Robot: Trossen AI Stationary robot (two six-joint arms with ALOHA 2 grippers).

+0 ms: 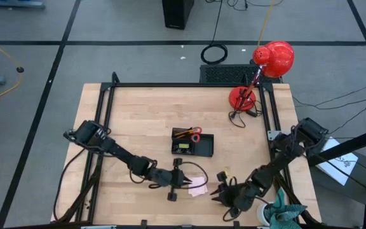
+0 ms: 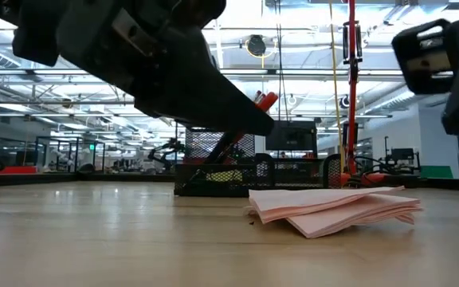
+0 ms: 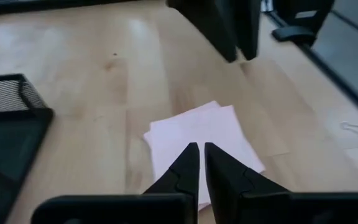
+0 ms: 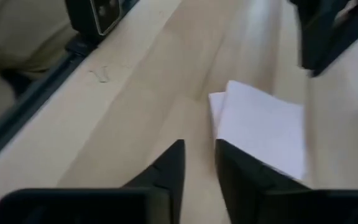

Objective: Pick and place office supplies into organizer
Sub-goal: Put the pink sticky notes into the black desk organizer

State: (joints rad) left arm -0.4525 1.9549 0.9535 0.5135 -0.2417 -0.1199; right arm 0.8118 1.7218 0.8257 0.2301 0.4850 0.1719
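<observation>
The pale pink sticky-note pad (image 1: 199, 186) lies flat on the table near its near edge, its sheets slightly fanned (image 2: 333, 209). My left gripper (image 1: 188, 180) hovers just left of the pad and above it, fingers shut (image 3: 201, 149); in the low view its tip (image 2: 268, 123) is clear of the pad. My right gripper (image 1: 218, 193) waits right of the pad, fingers slightly open (image 4: 199, 149), the pad ahead of it (image 4: 260, 127). The black organizer (image 1: 192, 146) stands at the table's middle, with red-handled scissors (image 1: 196, 131) and orange pencils (image 1: 183, 133) sticking up from it.
A red desk lamp (image 1: 272, 60) stands on its base (image 1: 241, 97) at the far right corner, its cable beside it. The black table frame (image 1: 107, 127) runs round the wooden top. A teal cloth (image 1: 284, 213) lies by the right arm at the near edge.
</observation>
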